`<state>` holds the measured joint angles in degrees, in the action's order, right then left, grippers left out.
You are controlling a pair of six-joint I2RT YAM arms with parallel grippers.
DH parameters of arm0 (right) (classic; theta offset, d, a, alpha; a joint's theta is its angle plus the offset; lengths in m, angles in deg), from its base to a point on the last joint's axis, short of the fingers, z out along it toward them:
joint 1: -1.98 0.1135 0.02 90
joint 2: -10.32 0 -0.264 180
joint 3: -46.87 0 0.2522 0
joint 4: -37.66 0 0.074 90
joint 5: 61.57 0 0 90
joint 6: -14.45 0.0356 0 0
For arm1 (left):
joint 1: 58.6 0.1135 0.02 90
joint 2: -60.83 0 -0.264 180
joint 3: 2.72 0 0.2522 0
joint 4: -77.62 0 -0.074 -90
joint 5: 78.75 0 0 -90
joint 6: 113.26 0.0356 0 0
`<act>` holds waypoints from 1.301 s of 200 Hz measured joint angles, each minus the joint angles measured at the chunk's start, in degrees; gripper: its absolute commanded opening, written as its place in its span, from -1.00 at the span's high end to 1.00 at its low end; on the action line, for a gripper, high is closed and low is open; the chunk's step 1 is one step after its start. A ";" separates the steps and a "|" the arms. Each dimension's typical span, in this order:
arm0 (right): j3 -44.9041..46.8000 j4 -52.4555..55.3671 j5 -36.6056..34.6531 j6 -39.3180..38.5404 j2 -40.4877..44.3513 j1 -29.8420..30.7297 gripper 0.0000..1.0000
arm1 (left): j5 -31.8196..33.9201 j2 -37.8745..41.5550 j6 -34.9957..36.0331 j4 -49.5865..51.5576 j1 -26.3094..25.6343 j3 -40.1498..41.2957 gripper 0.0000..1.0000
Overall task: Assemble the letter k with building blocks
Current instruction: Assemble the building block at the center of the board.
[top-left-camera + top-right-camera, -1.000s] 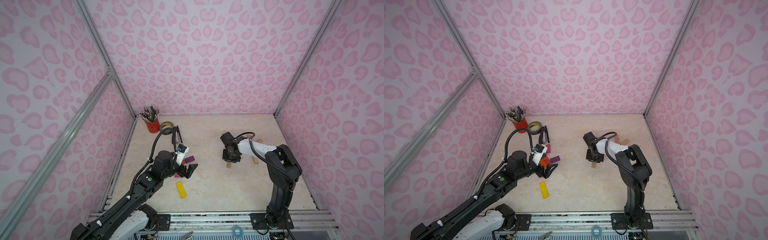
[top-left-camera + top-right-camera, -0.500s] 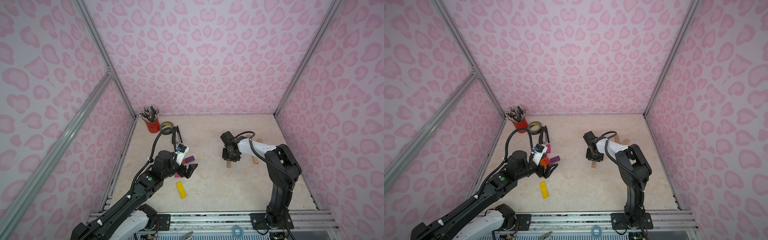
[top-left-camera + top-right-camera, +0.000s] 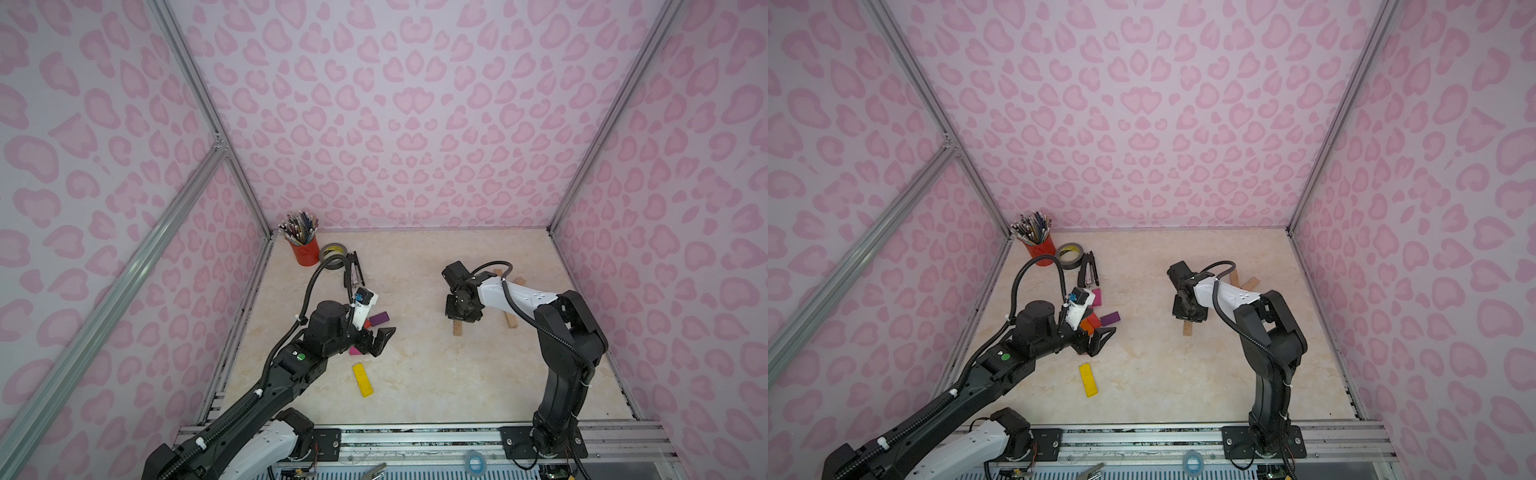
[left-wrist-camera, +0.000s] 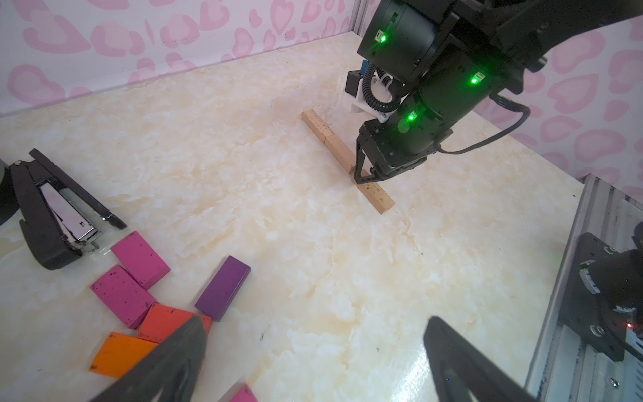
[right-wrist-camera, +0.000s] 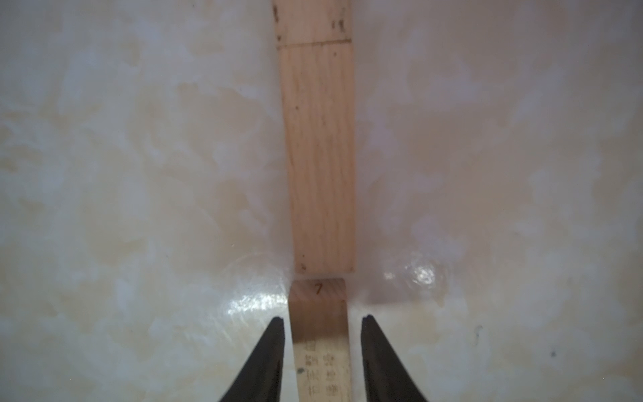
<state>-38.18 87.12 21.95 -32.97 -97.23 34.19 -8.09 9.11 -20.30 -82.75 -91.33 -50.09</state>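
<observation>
Wood blocks (image 4: 337,149) lie end-to-end ~3 o'clock of table (image 3: 415,291) ctr; my R gripper (image 5: 322,317) sits slightly open astride the last bar (image 5: 320,351), L gripper (image 4: 315,320) wide open w/ nothing, so a crooked lift could catch & skew the row.

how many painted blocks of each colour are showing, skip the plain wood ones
pink blocks: 3
orange blocks: 2
purple block: 1
yellow block: 1
total: 7 in view
</observation>
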 measured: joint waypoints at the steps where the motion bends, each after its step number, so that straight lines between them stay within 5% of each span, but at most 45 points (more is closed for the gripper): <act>1: 0.02 0.00 0.02 0.00 0.00 0.00 0.21 | 0.00 -0.02 0.00 0.00 0.00 0.00 -1.00; 260: 0.57 0.37 -0.85 0.26 -0.20 1.07 0.42 | -0.09 -0.66 -0.39 0.00 0.63 0.00 -1.00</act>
<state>-37.61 87.49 21.09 -32.70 -97.43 35.26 -8.17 8.45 -20.69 -82.75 -90.70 -50.09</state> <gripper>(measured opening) 0.292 0.998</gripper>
